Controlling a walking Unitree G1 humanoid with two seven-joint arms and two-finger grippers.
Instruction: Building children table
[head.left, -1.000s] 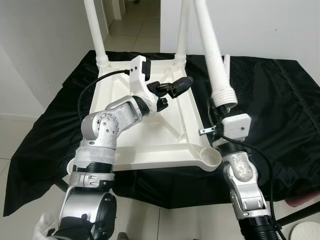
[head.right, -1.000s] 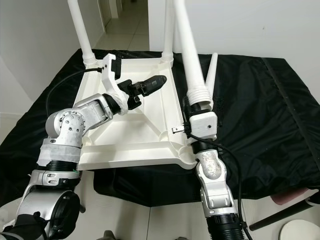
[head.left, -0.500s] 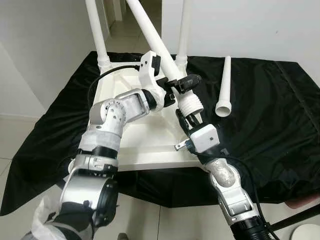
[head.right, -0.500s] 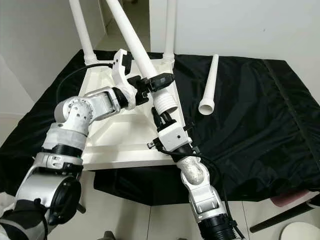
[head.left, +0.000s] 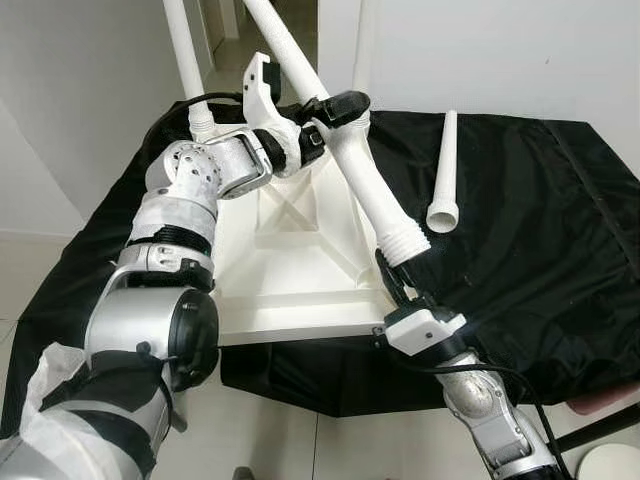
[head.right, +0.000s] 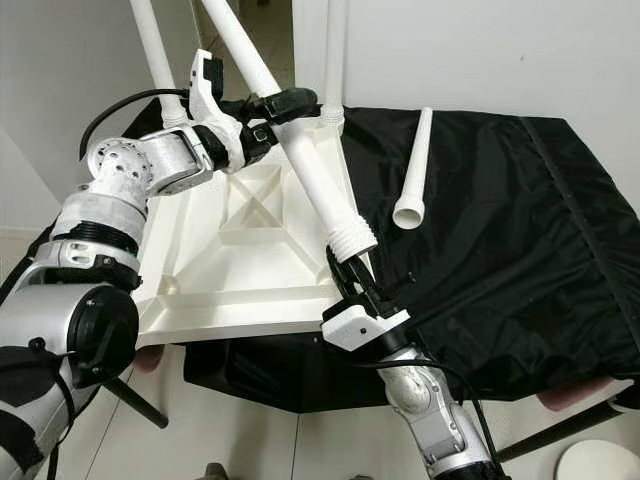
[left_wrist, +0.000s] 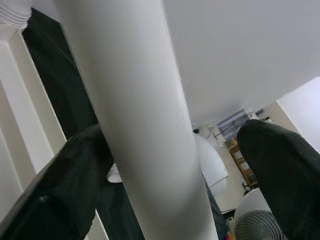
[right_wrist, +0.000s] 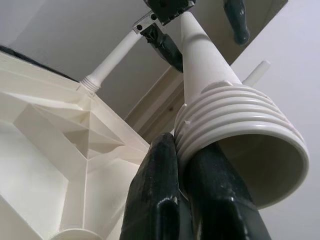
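Observation:
The white table top (head.left: 300, 250) lies upside down on a black cloth. Two white legs (head.right: 150, 50) (head.right: 335, 60) stand in its far corners. A third leg (head.left: 365, 180) leans over the top, threaded end down above the near right corner. My right gripper (head.left: 395, 272) is shut on that threaded rim, and the right wrist view shows both fingers (right_wrist: 160, 170) pinching it. My left gripper (head.left: 335, 112) is open and straddles the leg's shaft higher up; one finger (left_wrist: 75, 175) touches it, the other stands apart. A fourth leg (head.left: 444, 170) lies loose on the cloth.
The black cloth (head.left: 520, 230) covers the low platform and hangs over its edges. White walls and a doorway stand behind. At the lower right, a dark rod (head.left: 600, 430) and a white round object (head.left: 615, 462) sit on the tiled floor.
My right gripper has swung the leg across the table top and brought its threaded end down to the near right corner. My left gripper has risen toward the far side and now straddles the shaft.

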